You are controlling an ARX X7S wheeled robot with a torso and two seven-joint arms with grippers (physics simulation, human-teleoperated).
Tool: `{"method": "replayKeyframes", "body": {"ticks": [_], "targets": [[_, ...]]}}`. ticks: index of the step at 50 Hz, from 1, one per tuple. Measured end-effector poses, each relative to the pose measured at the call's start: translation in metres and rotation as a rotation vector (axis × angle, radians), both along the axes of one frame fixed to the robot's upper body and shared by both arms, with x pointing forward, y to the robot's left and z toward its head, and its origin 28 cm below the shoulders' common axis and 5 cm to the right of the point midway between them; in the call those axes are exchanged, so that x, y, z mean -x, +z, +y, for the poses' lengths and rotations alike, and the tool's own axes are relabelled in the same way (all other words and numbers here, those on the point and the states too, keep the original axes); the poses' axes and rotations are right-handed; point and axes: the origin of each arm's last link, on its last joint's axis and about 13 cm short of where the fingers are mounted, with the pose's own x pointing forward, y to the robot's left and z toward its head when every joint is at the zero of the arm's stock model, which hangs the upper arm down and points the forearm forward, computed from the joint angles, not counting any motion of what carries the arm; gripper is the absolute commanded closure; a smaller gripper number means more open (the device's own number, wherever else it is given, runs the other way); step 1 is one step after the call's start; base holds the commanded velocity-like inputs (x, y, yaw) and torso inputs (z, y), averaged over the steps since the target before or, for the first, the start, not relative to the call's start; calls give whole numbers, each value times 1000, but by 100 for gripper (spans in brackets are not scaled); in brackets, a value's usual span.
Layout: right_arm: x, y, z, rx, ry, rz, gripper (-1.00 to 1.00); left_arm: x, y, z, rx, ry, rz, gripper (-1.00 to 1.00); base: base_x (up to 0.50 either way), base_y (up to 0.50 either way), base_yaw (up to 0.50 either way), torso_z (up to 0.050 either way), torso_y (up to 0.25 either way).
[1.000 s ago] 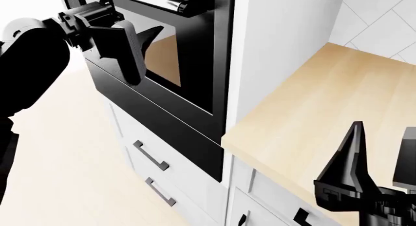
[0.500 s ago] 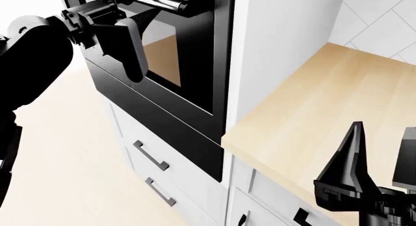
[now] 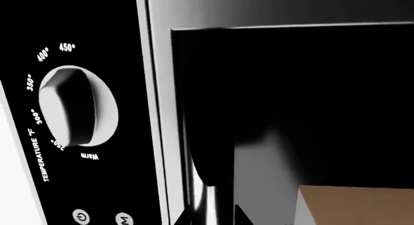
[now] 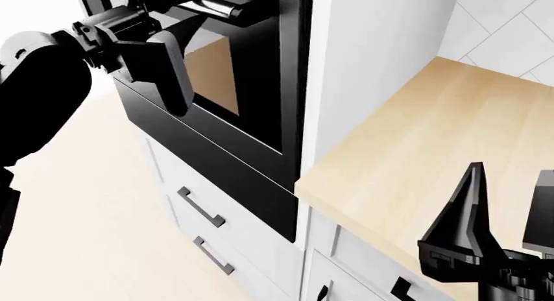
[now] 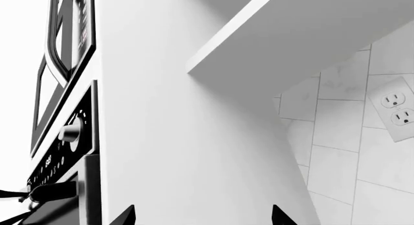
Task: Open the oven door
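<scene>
**Entry: oven door, left gripper at the handle, pull beginning**

- Oven door (image 4: 229, 87): glossy black, glass window, upper left of the head view. Against the view of half a second ago, its top edge now stands slightly off the cabinet face and more of the tan interior shows through the window. I judge the door has started to tip open, only a crack so far.
- Silver bar handle (image 4: 212, 6): runs along the top of the door at the upper edge of the head view.
- My left gripper (image 4: 186, 28): fingers spread, one broad finger lying across the glass below the bar, the other reaching up beside the handle. It has moved a little since the earlier view. Whether it is hooked behind the bar I cannot tell.
- Temperature knob (image 3: 74, 106): left of the left wrist view, on the control panel above the door; untouched.
- My right gripper (image 4: 506, 213): lower right of the head view, over the wooden countertop (image 4: 416, 139), fingers apart, holding nothing.
- Drawer handles (image 4: 201, 207): lower centre, below the oven.
</scene>
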Motion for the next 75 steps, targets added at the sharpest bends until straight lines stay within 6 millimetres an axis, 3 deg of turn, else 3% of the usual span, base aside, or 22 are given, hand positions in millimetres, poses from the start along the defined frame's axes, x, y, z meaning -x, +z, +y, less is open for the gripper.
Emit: {"method": "replayKeyframes", "body": {"ticks": [25, 46, 75], "targets": [[0, 2, 0, -5, 2, -4, -100, 44, -30, 0, 73, 153, -98, 100, 0, 0, 0, 0, 2], [1, 2, -1, -16, 2, -10, -100, 70, -40, 7, 80, 207, -107, 100, 0, 0, 0, 0, 2], [-1, 3, -1, -19, -2, -11, -100, 83, -48, 11, 109, 232, -102, 100, 0, 0, 0, 0, 2]]}}
